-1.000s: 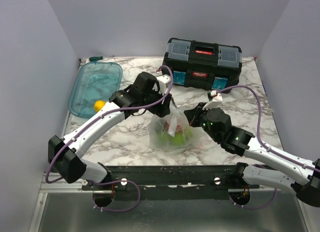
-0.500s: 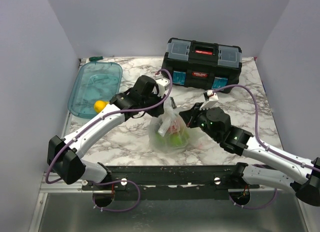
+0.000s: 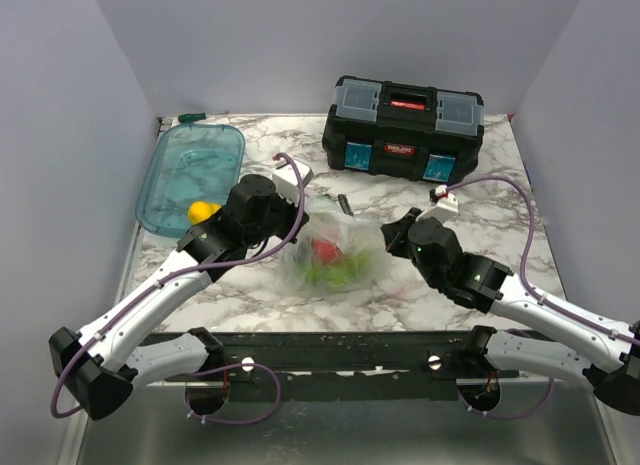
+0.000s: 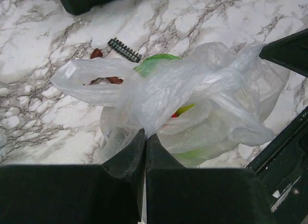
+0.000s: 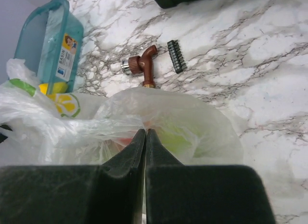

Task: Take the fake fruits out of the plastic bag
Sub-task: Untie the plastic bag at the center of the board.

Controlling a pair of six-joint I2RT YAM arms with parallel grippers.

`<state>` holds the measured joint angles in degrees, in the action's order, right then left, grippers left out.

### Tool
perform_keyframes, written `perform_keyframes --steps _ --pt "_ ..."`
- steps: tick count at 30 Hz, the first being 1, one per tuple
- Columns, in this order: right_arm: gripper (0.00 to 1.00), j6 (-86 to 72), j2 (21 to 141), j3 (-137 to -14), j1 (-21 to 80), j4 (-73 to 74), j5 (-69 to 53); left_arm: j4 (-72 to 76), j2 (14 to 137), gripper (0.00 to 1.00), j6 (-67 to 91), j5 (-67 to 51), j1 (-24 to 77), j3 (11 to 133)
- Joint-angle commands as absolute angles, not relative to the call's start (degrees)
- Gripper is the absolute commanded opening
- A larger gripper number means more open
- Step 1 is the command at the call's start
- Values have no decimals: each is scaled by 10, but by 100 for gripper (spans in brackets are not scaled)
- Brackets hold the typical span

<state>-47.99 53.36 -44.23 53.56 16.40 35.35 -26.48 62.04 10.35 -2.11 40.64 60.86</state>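
Note:
The clear plastic bag (image 3: pixel 338 257) lies mid-table, stretched between my two grippers. Inside it show a red fruit (image 3: pixel 323 250) and lime-green fruits (image 3: pixel 340 272); through the film the left wrist view shows green (image 4: pixel 204 154) and a bit of red (image 4: pixel 176 114). A yellow fruit (image 3: pixel 203 211) sits at the near end of the teal tub. My left gripper (image 4: pixel 145 135) is shut on a fold of the bag (image 4: pixel 202 98) at its left side. My right gripper (image 5: pixel 145 131) is shut on the bag's (image 5: pixel 202 123) right edge.
A teal tub (image 3: pixel 190 170) stands at the back left. A black toolbox (image 3: pixel 405 128) sits at the back. A brown pipe fitting (image 5: pixel 144 65) and a black bit strip (image 5: pixel 176 62) lie on the marble just behind the bag.
My left gripper has shut on the bag's left side and drawn back to the left. The bag has stayed gathered between the grippers. The right gripper has kept its hold.

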Motion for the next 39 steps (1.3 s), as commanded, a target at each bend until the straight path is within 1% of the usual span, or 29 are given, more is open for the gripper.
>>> perform_keyframes --steps 1,3,7,10,12,15,18,20,23,26,27,29,33,34,37,39 --pt "11 -385 528 -471 534 163 362 -209 583 0 93 1 403 584" --pt "22 -315 539 -501 534 148 313 -202 583 0 96 -33 403 580" --pt "42 -241 569 -577 534 178 238 -205 594 0 99 -53 404 583" --pt "53 -200 594 -607 534 179 154 -211 597 0 104 -66 404 590" --pt "59 -192 619 -621 534 177 113 -203 593 0 105 -69 404 582" --pt "60 -195 668 -650 534 192 81 -204 597 0 105 -68 404 583" --pt "58 -205 699 -653 534 187 61 -214 603 0 109 -77 403 591" --pt "52 -211 706 -641 535 179 73 -208 599 0 108 -75 404 584" --pt "47 -222 706 -630 535 180 111 -208 600 0 106 -62 404 583" --pt "40 -232 680 -606 534 163 154 -216 606 0 113 -65 404 592" --pt "36 -242 668 -594 534 154 175 -215 605 0 114 -65 404 590" --pt "27 -262 646 -569 535 135 205 -209 601 0 115 -56 403 584" --pt "3 -281 623 -540 535 120 233 -212 598 0 120 -39 404 587" --pt "1 -288 618 -536 535 120 245 -211 594 0 123 -34 404 585" --pt "1 -330 598 -524 535 130 304 -192 573 0 127 -5 404 567" --pt "1 -360 578 -512 534 130 337 -184 560 0 133 34 404 558"
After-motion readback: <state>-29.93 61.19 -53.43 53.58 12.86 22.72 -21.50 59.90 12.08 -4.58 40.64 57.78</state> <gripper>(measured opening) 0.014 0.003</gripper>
